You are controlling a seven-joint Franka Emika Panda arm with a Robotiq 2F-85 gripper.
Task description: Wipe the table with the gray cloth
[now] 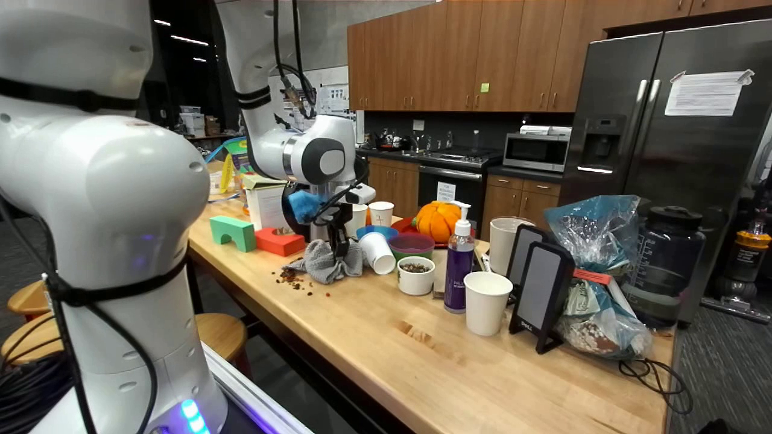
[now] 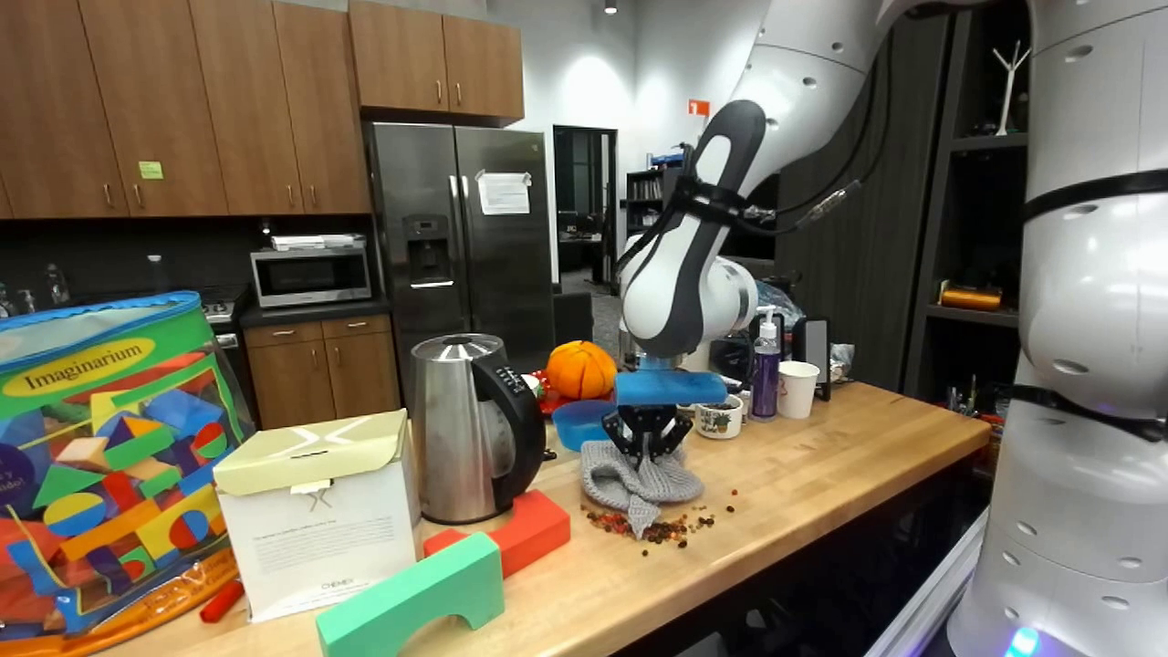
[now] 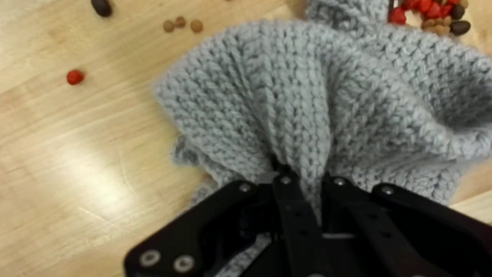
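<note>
In an exterior view, the green block (image 1: 241,234) and then, nearer, the red block (image 1: 279,245) stand left of the end effector (image 1: 340,249), so strokes that way are best cut short. Next, loose bits (image 1: 289,277) lie on the desk (image 1: 374,328) just left of the end effector, toward the near edge; wiping from that edge inward would likely gather them rather than spill them. Directly below the end effector, the gray cloth (image 1: 322,263) lies rumpled on the desk, and the wrist view shows the end effector pinching a fold of it. Wiping seems the step in hand: light pressure should let the loose skirt catch the bits. Just right, a tipped cup (image 1: 378,253) could be knocked by a wide sweep; farther right, so could the small pot (image 1: 416,280).
</note>
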